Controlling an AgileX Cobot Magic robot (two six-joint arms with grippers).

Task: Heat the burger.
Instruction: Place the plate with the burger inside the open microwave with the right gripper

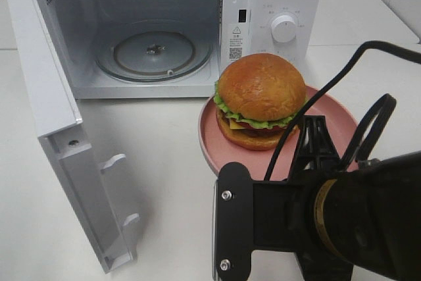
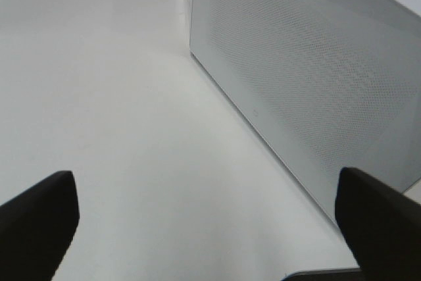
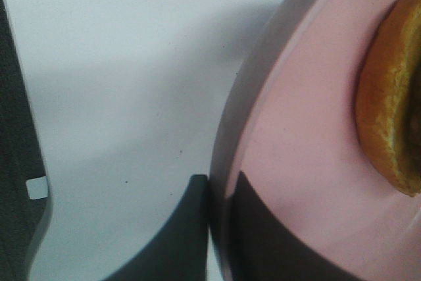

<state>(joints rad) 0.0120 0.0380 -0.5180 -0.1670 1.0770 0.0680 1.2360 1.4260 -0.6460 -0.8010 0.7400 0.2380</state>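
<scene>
The burger [image 1: 262, 100], with a golden-brown bun, green lettuce and yellow cheese, sits on a round pink plate [image 1: 209, 133] held up above the white table in front of the microwave's controls. My right gripper [image 1: 312, 129] is at the plate's near right rim. In the right wrist view it [image 3: 220, 195] is shut on the plate rim [image 3: 289, 143], one finger outside and one on the plate, with the burger's bun [image 3: 391, 123] close by. My left gripper [image 2: 210, 228] is open and empty over bare table, and it is out of the exterior high view.
The white microwave [image 1: 283, 4] stands at the back with its door [image 1: 49, 97] swung wide open to the left. Its glass turntable [image 1: 154, 51] holds nothing. In the left wrist view a white perforated panel [image 2: 309, 77] of the microwave stands close by.
</scene>
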